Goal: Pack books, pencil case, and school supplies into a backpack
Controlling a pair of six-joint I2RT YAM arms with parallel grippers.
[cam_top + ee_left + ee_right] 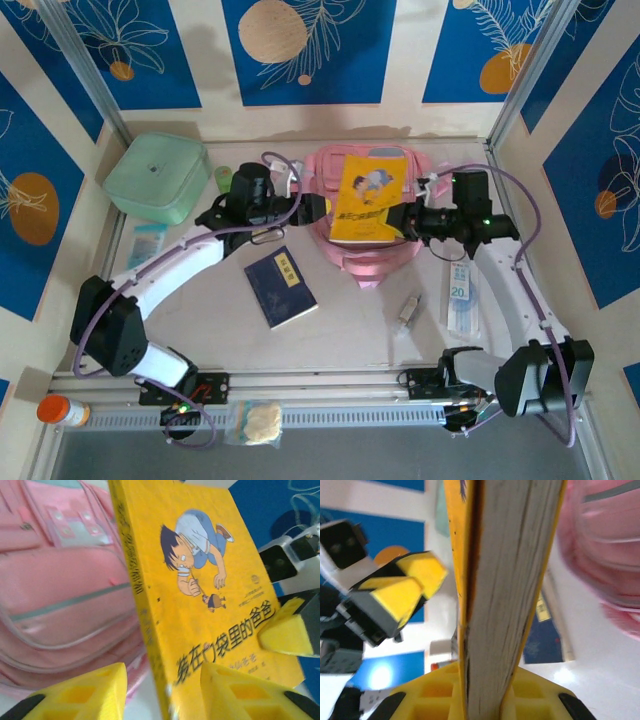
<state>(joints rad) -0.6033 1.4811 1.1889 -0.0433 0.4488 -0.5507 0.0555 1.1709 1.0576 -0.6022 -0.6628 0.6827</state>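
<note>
Yellow book (365,195) over backpack (372,262), long axis near-to-far, right fingers (432,692) clamping it

Yellow cartoon book (365,195) tilted above pink backpack (370,262), navy book (281,287) lying flat, white-blue packet (461,300) at right

The left arm (180,262) and the right arm (515,295) are each built from smooth, curved white shells joined by blocky black joint housings (110,335). A thin lilac cable (74,345) is looped loosely along each arm from base to wrist. Small green lights (180,408) are lit at the black bases. The left gripper (162,680) and the right gripper (485,680) are fitted with bright yellow, wedge-shaped fingers (85,695). Square recesses are moulded into these, and they are backed by black mounts with rounded corners.
</note>
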